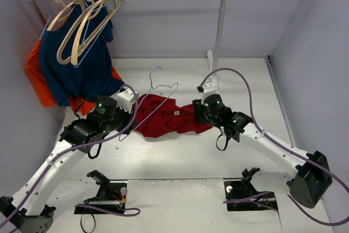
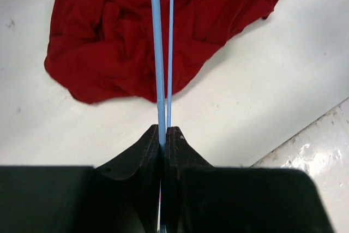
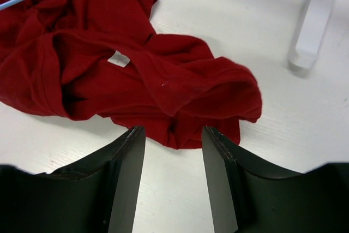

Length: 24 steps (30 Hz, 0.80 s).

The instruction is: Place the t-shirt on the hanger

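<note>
Hanger wire is clamped between the shut fingers of the left claw and is seen running out over the crumpled t-shirt, which is laid on the white desk between the two arms. The right claw is held apart at the shirt's edge with nothing gripped. A white label is shown at the neck.

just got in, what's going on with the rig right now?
The left gripper is shut on the light-blue wire hanger, which runs across the crumpled dark red t-shirt lying on the table. The right gripper is open at the shirt's near edge and is not gripping it. The shirt is not yet on the hanger.
</note>
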Each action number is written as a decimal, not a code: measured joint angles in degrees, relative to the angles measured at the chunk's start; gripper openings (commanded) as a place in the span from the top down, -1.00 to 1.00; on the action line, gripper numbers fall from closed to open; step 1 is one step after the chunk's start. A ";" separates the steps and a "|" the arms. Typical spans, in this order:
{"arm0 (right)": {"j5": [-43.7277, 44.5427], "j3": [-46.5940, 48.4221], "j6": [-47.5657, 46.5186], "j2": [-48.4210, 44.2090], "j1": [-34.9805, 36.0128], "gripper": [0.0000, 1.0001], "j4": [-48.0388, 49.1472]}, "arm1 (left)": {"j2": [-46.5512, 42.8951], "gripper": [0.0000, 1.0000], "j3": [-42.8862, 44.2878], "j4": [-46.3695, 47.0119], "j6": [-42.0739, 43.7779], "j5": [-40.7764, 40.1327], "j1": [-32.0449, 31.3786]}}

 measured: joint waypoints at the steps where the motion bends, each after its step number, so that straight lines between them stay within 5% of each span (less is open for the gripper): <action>1: 0.15 -0.22 0.42 0.33 0.39 0.08 -0.02 | -0.90 1.00 -0.26 -1.36 -0.26 -0.24 0.00; 14: 2.71 -0.44 2.36 10.16 2.01 -0.18 3.93 | -4.92 1.00 -0.44 -10.88 0.07 2.12 0.00; 17: 3.13 -0.42 2.34 12.98 1.79 -0.04 5.55 | -5.01 1.00 -0.44 -11.65 0.24 3.50 0.00; 24: 2.62 -0.42 1.31 15.56 -1.99 0.77 8.66 | -6.40 1.00 -0.28 -13.81 0.59 5.29 0.00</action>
